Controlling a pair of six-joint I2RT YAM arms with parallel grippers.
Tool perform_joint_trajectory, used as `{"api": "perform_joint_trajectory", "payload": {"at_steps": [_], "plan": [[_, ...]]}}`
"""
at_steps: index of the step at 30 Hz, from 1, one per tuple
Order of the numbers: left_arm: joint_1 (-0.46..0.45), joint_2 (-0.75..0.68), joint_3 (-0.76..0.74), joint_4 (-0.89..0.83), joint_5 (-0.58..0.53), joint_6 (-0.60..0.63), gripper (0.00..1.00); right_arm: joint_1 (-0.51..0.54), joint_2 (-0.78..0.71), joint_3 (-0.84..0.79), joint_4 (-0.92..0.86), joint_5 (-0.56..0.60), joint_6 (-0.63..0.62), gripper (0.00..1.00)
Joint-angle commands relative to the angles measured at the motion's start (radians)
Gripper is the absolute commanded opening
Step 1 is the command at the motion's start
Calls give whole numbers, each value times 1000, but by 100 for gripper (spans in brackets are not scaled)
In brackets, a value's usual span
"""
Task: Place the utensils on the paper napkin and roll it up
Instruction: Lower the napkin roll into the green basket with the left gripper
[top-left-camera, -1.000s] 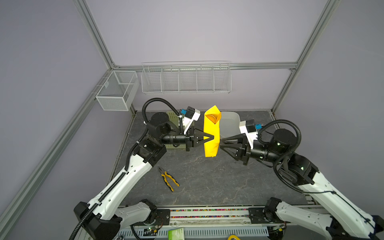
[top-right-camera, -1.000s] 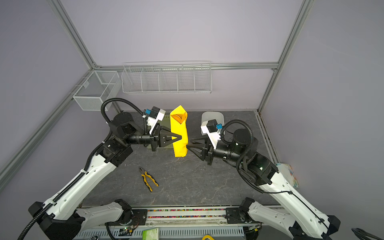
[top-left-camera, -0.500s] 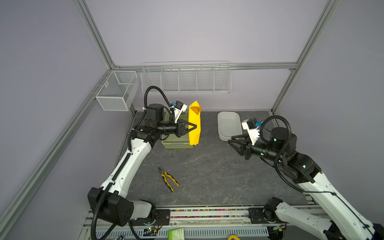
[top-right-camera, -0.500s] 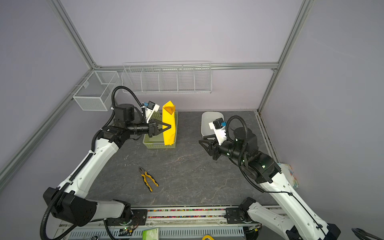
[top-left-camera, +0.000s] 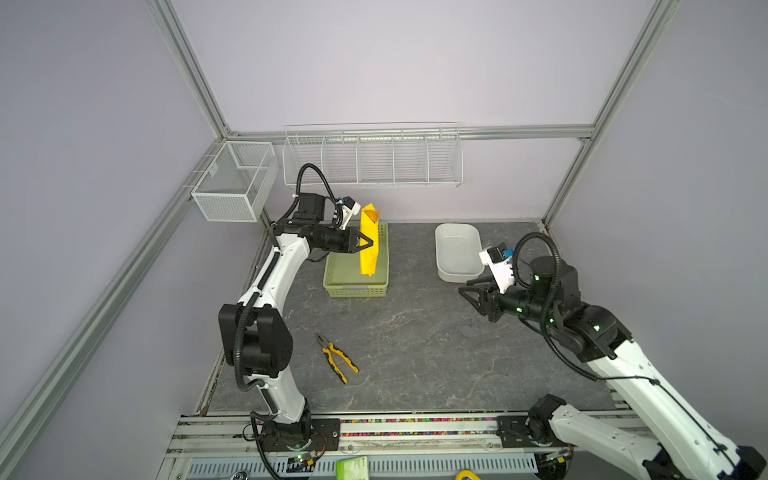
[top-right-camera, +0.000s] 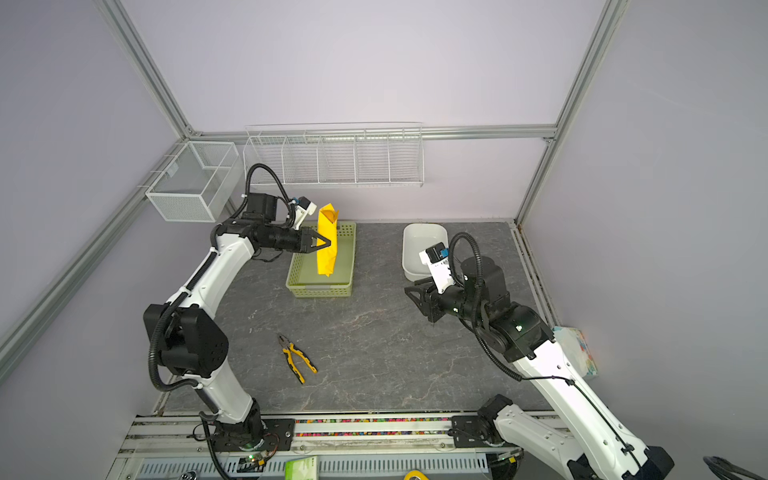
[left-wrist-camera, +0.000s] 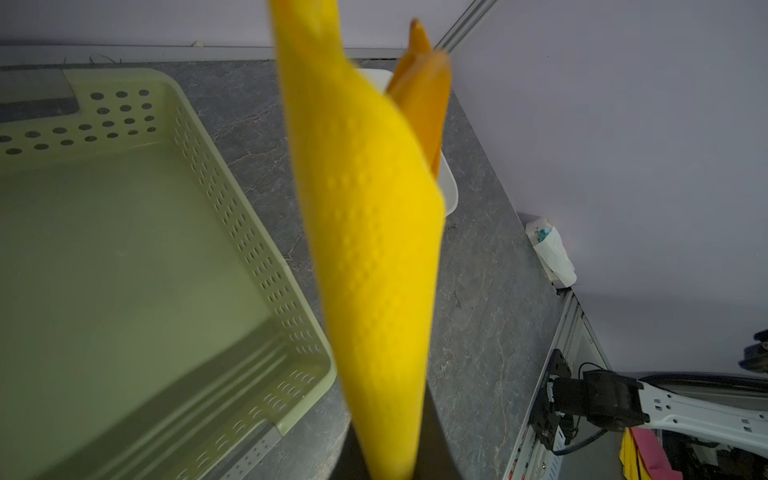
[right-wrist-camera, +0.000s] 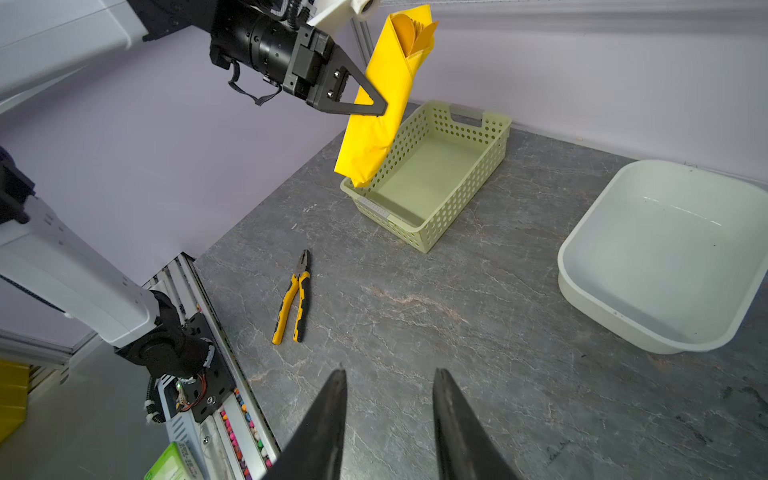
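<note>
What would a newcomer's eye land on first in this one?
The bright yellow rolled napkin, orange utensils peeking from its top, held upright by the left gripper over the pale green basket. Yellow-and-black pliers lie on the grey tabletop; the right gripper hangs open and empty.

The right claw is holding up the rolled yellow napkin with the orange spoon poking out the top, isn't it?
Not quite. It is the left claw that holds up the rolled yellow napkin with the orange spoon poking out the top. The right wrist view shows this. The right claw is open and holds nothing.
</note>
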Motion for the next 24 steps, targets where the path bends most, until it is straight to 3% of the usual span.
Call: {"api": "perform_joint_trajectory", "payload": {"at_steps": [1,13,24], "plan": [[20,82,61,-97,4,36,0,-12,-1,-25,-7,6,-33,38],[40,295,147,-7,-39,-45,0,-32,23,-31,3,-24,-37,39],[43,495,299,-85,-18,-51,0,-49,52,-35,22,-53,-37,39]]}}
